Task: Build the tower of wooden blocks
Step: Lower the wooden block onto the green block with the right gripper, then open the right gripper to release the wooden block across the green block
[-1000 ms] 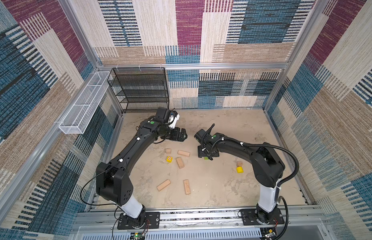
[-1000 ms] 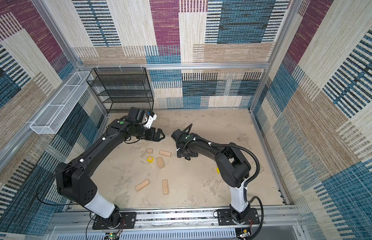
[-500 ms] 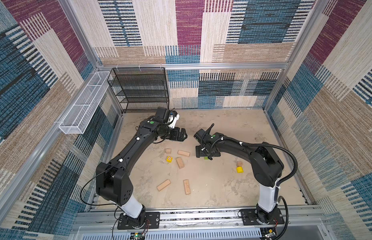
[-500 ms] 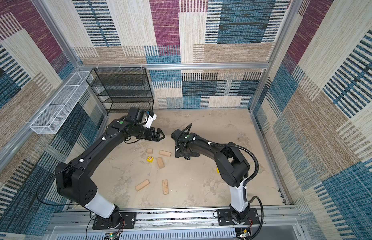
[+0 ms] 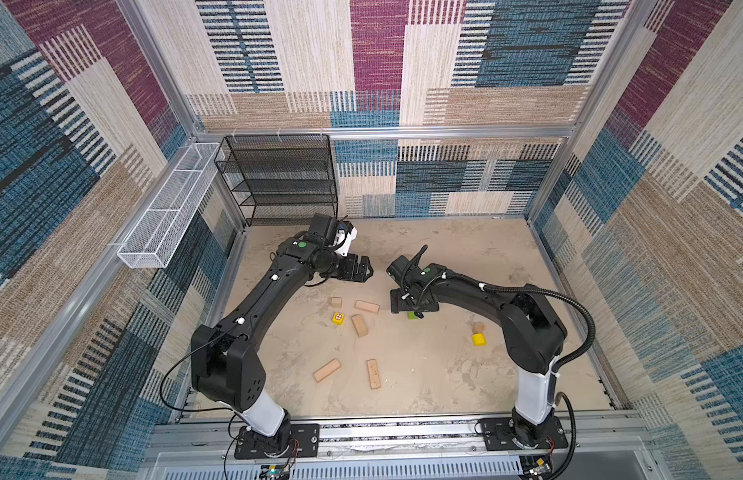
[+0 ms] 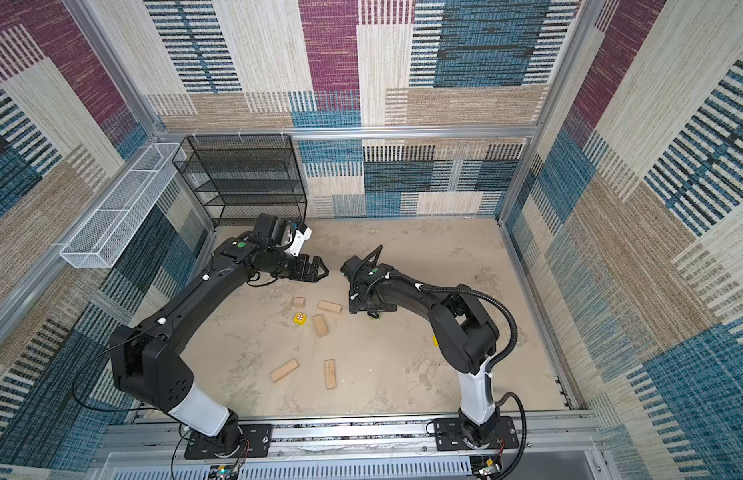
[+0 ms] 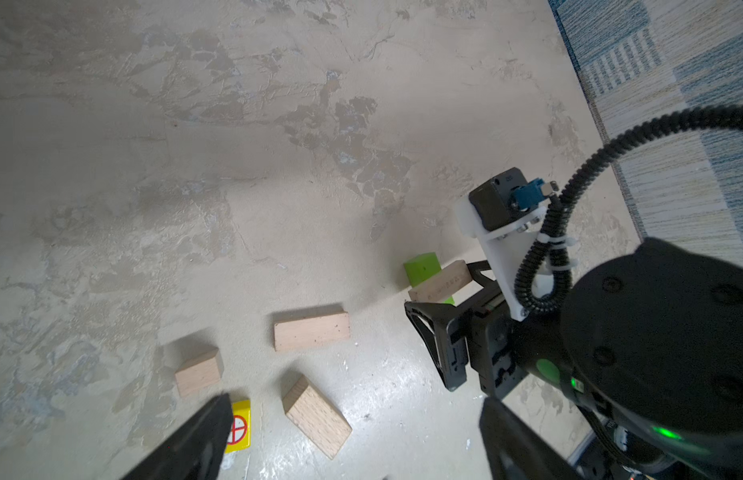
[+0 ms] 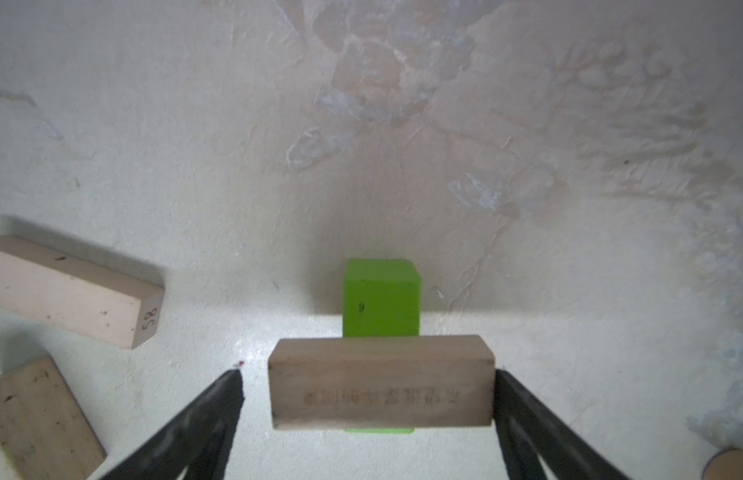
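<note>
Right pincer (image 8: 367, 374) spread open, set astride plain tan oblong wood brick (image 8: 382, 386) — brick laid crosswise on green oblong wood block (image 8: 380, 299), mid-desk (image 5: 444, 374). Gap seen at one brick end; contact at other end cannot be told. Left pincer (image 5: 362, 269) open, empty, held above desk. Risk judged: brick dragged or tipped off if pincer is lifted crookedly — support narrow, both ends overhung.

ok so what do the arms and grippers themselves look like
The left arm and right arm are black, each with a white link above its base and a green dot near the wrist. A ribbed black cable hose runs along the right arm. The left gripper and right gripper are black with tapered fingers.
</note>
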Controlling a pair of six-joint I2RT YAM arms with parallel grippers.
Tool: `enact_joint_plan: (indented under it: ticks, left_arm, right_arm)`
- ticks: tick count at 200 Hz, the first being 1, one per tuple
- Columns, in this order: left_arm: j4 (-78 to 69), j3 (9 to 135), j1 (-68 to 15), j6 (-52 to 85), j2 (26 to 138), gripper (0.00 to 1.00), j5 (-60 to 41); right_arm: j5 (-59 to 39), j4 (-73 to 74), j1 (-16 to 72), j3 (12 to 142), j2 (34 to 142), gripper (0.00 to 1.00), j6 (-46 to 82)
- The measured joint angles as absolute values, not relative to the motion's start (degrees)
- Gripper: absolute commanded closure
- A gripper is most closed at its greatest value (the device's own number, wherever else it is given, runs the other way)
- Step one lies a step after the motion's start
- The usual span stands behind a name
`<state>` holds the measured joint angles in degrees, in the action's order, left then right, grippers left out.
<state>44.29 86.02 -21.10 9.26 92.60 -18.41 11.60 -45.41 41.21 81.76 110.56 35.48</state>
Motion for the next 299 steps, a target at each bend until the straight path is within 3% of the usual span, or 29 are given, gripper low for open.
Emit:
enact_joint_plan:
  ticks: [116,218,299]
  left_arm:
    - [44.3,85.8,-20.8,9.3,92.4,0.02,-18.7]
    - [44.3,85.7,-20.4,9.3,92.2,0.03,-18.9]
    - [44.2,85.7,-20.3,9.4,91.8,0.03,-19.7]
  right_arm:
    - [11.6,-45.5,41.1,81.8,110.5,0.16,35.8]
    - [12.1,-46.2,41.0,81.7,110.0,0.01,35.7]
    - [12.0,-46.4,41.0,82.5,109.6,0.00,35.7]
